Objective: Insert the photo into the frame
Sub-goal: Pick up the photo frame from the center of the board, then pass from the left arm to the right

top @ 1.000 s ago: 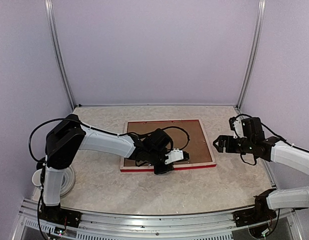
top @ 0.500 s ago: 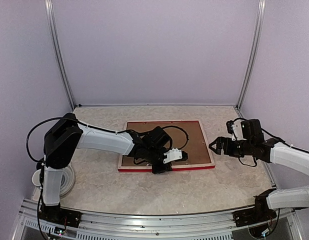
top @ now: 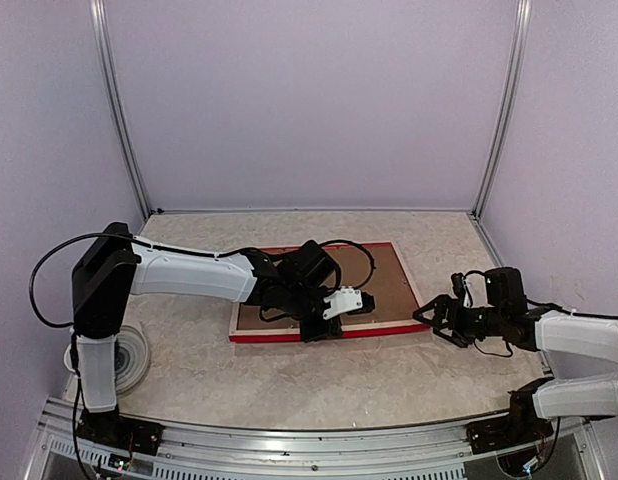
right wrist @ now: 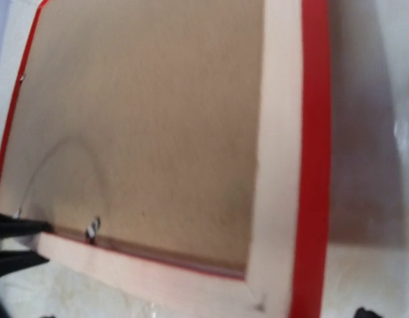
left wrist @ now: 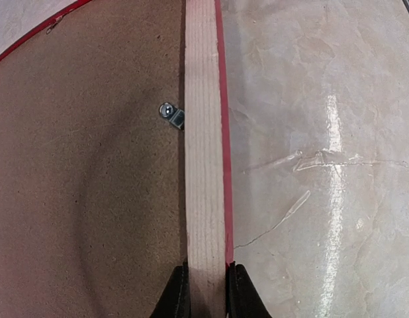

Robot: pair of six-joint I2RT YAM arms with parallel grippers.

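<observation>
The frame point(top: 410, 288) is face down, its near side lifted off the table by my left gripper, pale wood up and red at its edges. A brown backing board point(top: 379, 278) fills it. The photo is hidden. My left gripper point(top: 324, 326) is shut on the frame's near rail point(left wrist: 204, 132), one finger point(left wrist: 177, 295) on the board side and one on the red outer edge. My right gripper point(top: 430, 317) stands open just off the frame's near right corner point(right wrist: 280, 265), not touching it. In the right wrist view the frame's right rail point(right wrist: 315, 132) and the board point(right wrist: 145, 119) fill the picture.
A small metal clip point(left wrist: 171, 114) sits on the board against the near rail. A white round object point(top: 130, 361) lies by the left arm's base. Marbled tabletop point(left wrist: 310, 132) stretches in front of the frame. Purple walls and metal posts enclose the table.
The left gripper has lifted the frame's near side and drawn the frame a little to the left and toward the near edge, turning it slightly. The right arm has come down and nearer, to the frame's near right corner.
</observation>
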